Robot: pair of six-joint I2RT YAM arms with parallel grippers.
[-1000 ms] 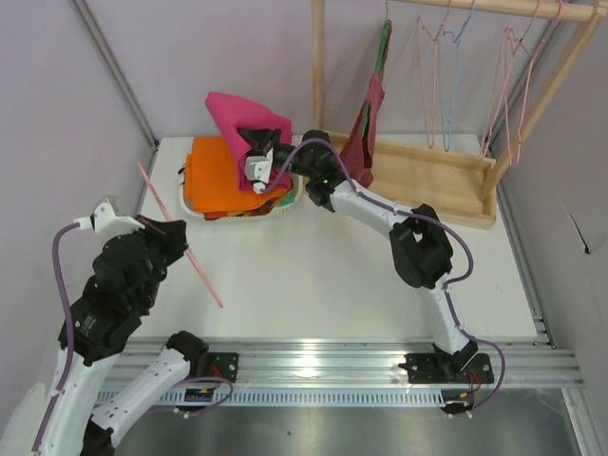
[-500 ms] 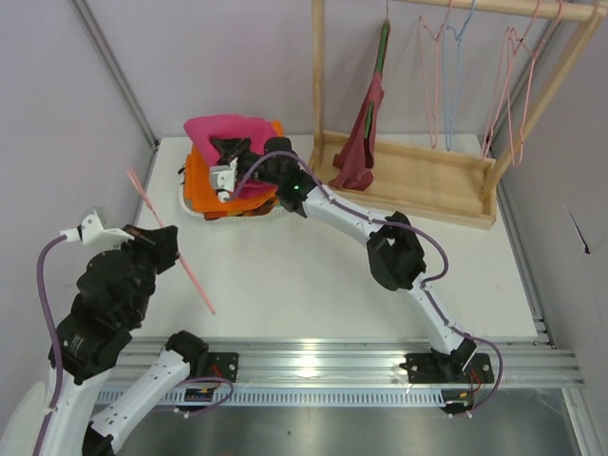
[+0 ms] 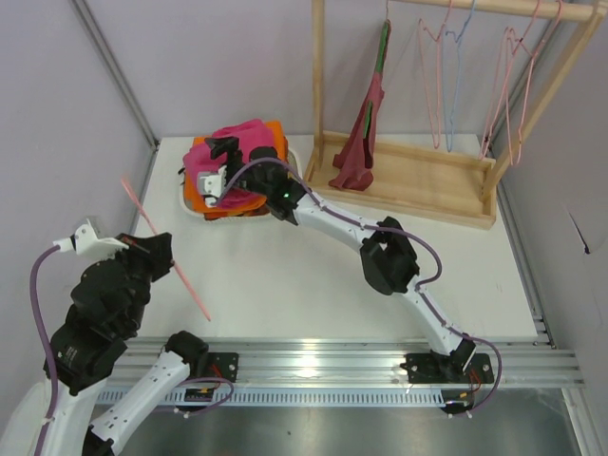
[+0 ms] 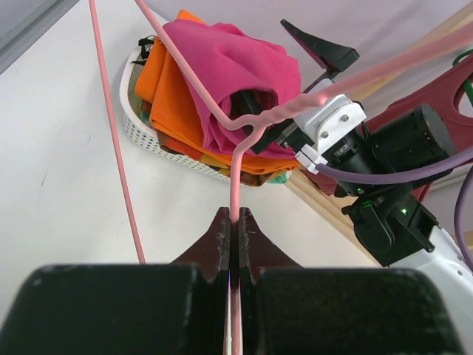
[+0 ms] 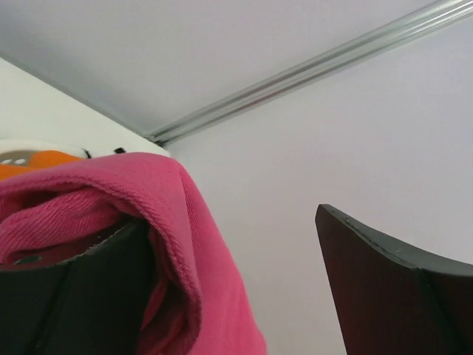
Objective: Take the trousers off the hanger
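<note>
On my left wrist feed the left gripper (image 4: 233,222) is pinched tight on a thin wire of the hanger (image 4: 111,111), fingers pressed together with the pink wire running up between them to its twisted neck; from the overhead camera I see that arm holding the hanger up over the near-left part of the table (image 3: 285,285), bare and well apart from any cloth; the trousers (image 4: 229,66) are off it, bunched in a magenta heap on top of the orange folded cloth (image 4: 174,89), which sits in a white basket (image 4: 144,126) at the far-left corner of the table; my right arm reaches across to that basket, and the right gripper (image 3: 220,161) sits right at the heap with its jaws spread wide; on the right wrist feed one finger is under a fold of the magenta fabric while the other stands free against the wall, so nothing is clamped between them; to the right of the basket stands a wooden rack (image 3: 418,180) with a maroon garment (image 3: 366,133) hanging from a green hanger (image 3: 383,43), plus some bare wire hangers on the rail.
</note>
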